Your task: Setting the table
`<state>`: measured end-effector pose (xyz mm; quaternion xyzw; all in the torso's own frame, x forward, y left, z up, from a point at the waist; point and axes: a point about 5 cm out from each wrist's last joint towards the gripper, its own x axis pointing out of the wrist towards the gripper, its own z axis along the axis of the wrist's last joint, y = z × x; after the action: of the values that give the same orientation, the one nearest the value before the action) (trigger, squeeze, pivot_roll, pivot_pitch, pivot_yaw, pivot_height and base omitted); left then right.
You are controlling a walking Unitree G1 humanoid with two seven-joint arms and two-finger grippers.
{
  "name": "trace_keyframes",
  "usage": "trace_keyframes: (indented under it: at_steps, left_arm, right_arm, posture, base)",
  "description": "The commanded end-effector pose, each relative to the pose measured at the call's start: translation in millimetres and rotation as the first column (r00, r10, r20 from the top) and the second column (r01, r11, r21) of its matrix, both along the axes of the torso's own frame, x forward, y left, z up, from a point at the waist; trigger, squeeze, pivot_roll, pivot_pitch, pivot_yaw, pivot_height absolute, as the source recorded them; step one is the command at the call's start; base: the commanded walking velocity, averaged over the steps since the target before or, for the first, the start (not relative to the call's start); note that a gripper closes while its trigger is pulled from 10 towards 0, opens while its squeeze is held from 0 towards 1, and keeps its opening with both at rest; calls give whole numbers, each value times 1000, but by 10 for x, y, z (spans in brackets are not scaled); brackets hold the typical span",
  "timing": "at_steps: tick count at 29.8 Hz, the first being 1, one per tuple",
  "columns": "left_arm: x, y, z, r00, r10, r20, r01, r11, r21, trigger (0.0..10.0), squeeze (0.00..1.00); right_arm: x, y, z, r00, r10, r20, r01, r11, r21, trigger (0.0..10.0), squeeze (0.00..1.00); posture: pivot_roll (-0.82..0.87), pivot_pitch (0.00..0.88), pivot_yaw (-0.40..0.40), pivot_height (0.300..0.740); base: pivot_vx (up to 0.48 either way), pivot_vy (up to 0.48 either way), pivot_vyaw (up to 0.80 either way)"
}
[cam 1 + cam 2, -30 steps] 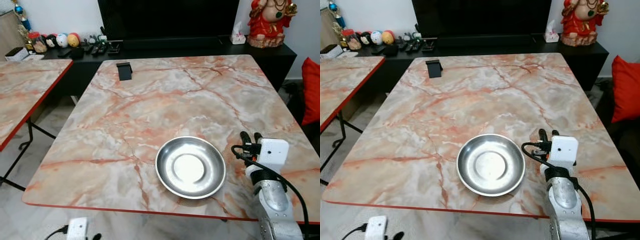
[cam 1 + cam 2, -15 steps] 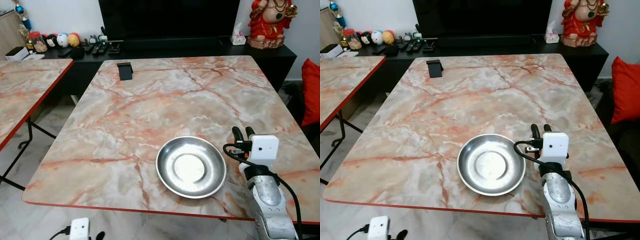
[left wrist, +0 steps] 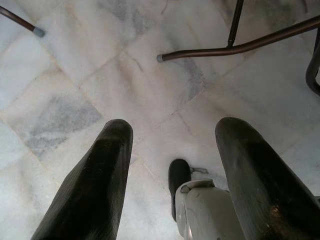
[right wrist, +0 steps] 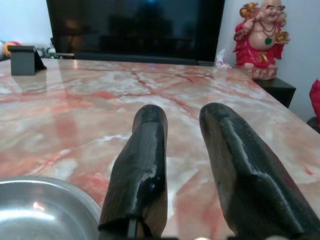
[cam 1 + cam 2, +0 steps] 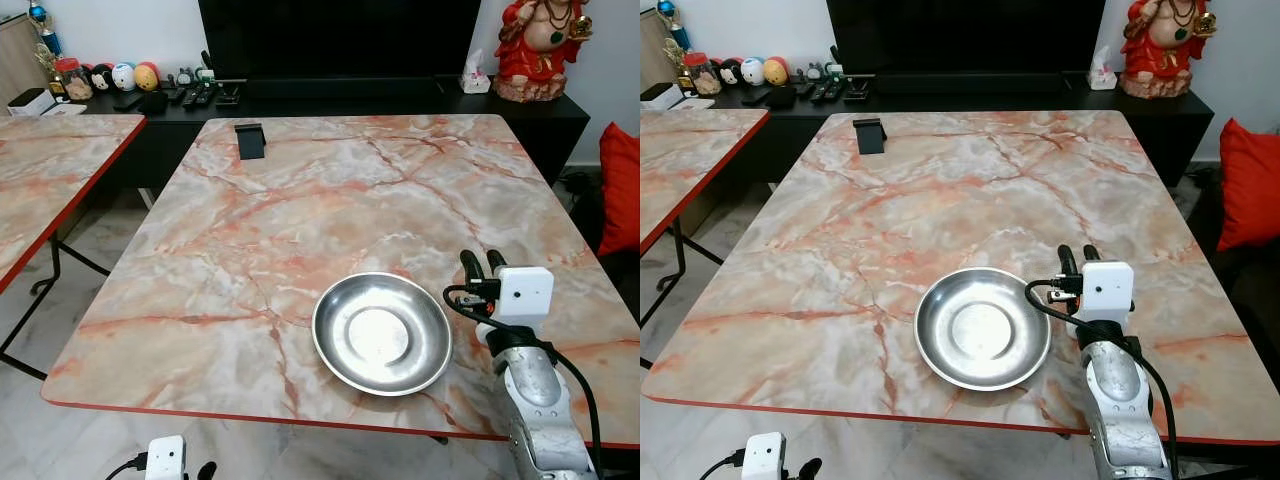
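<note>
Right gripper (image 5: 478,263) nearer bowl (image 5: 381,333) (upright)

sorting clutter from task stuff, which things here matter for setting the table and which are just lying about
Part of the job:
- steel plate on the marble table
- right pincer, open, beside the plate

Just lying about:
- black stand
- red statue
- remotes
- red cushion

A small black stand (image 5: 249,140) sits near the far left corner of the marble table (image 5: 330,210). Behind it, a dark television (image 5: 335,38) stands on a black low cabinet (image 5: 160,115) carrying remote controls (image 5: 203,97), painted egg-shaped ornaments (image 5: 134,77) and a red seated figurine (image 5: 538,48). A second marble table (image 5: 45,185) stands to the left, and a red cushion (image 5: 622,185) shows at the right edge.
</note>
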<state>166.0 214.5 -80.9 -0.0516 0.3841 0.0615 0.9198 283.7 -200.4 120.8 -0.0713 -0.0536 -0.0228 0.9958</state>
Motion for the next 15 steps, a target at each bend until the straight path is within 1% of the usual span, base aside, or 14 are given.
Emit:
trace_keyframes:
  at_steps: [1,2,15]
  left_arm:
    - [-72,5,-38,999,8,-35,-9,1000,-11,10000,0]
    - [-78,3,-41,999,3,-39,-3,1000,-12,10000,0]
    - [-57,42,-26,999,20,-33,-20,1000,-8,10000,0]
  right_arm:
    - [22,4,-7,1000,-10,1,10,1000,8,10000,0]
    - [24,10,-8,1000,-11,3,11,1000,13,10000,0]
    - [49,65,-8,1000,-12,2,12,1000,24,10000,0]
  posture:
    - [-140,0,29,740]
    - [-139,0,30,740]
    - [-119,0,36,740]
  base:
    - [0,0,0]
    - [0,0,0]
    - [0,254,0]
